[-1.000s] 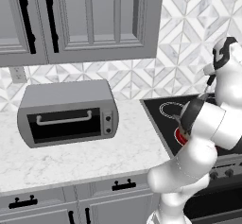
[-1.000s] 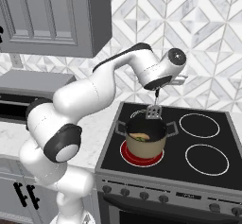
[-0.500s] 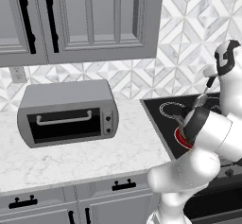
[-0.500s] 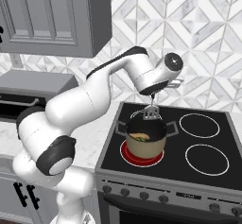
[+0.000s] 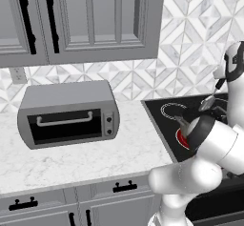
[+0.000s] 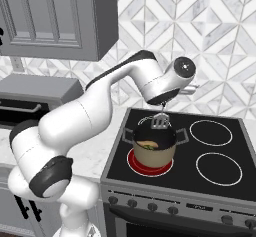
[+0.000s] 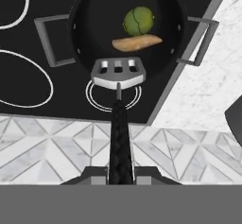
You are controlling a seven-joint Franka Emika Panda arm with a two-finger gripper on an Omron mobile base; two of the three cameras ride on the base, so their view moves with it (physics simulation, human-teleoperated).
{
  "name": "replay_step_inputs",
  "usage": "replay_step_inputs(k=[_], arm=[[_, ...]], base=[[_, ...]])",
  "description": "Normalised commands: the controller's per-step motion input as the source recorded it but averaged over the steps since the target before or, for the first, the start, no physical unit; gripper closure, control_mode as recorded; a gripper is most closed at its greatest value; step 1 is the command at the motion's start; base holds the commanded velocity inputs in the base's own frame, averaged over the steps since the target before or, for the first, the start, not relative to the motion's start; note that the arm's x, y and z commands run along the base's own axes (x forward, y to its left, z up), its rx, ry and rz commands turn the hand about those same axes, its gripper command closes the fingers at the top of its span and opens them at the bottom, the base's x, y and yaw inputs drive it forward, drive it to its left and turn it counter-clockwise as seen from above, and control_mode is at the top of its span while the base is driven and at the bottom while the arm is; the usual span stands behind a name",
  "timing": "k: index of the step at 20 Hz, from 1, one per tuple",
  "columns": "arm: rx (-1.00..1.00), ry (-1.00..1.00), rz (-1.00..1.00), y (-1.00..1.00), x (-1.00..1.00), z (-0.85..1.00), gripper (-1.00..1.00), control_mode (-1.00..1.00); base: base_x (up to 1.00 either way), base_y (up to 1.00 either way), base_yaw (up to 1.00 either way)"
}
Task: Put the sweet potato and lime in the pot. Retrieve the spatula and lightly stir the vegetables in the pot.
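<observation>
The tan pot (image 6: 154, 153) with black rim and side handles stands on the front left burner, also seen from above as the pot (image 7: 80, 34). Inside it lie the round green lime (image 7: 138, 21) and the orange-brown sweet potato (image 7: 137, 42), side by side; the sweet potato (image 6: 152, 145) shows over the rim. My gripper (image 7: 120, 173) is shut on the black handle of the spatula (image 7: 118, 72). The slotted silver head of the spatula (image 6: 160, 122) hangs just above the pot's back rim, not touching the vegetables. From the left, the spatula (image 5: 208, 103) shows beside my arm.
The burner under the pot glows red (image 6: 137, 165). Other stove rings (image 6: 219, 167) lie to the right. A grey toaster oven (image 5: 69, 113) sits on the marble counter (image 5: 71, 158) left of the stove. Wall cabinets (image 5: 95, 20) hang above.
The spatula head has drifted slightly left and lower toward the pot's rim. My arm's elbow has swung lower and to the left. The vegetables lie as before.
</observation>
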Motion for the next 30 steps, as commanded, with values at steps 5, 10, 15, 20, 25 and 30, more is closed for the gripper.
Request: replay_step_inputs(k=[5,10,15,20,25,30], arm=[[0.24,0.10,-0.06,0.09,-0.05,-0.02,1.00,-1.00],[0.19,0.03,-0.07,0.08,-0.01,-0.05,1.00,-1.00],[0.05,0.11,-0.11,0.11,0.00,-0.30,1.00,-1.00],[0.03,0.13,-0.09,0.27,0.01,-0.12,1.00,-1.00],[0.02,0.03,-0.07,0.33,0.14,-0.05,1.00,-1.00],[0.00,0.01,-0.07,0.24,0.34,-0.30,1.00,-1.00]], base=[[0.00,0.00,0.00],[0.00,0.00,0.00],[0.00,0.00,0.00],[0.00,0.00,0.00],[0.00,0.00,0.00],[0.00,0.00,0.00]])
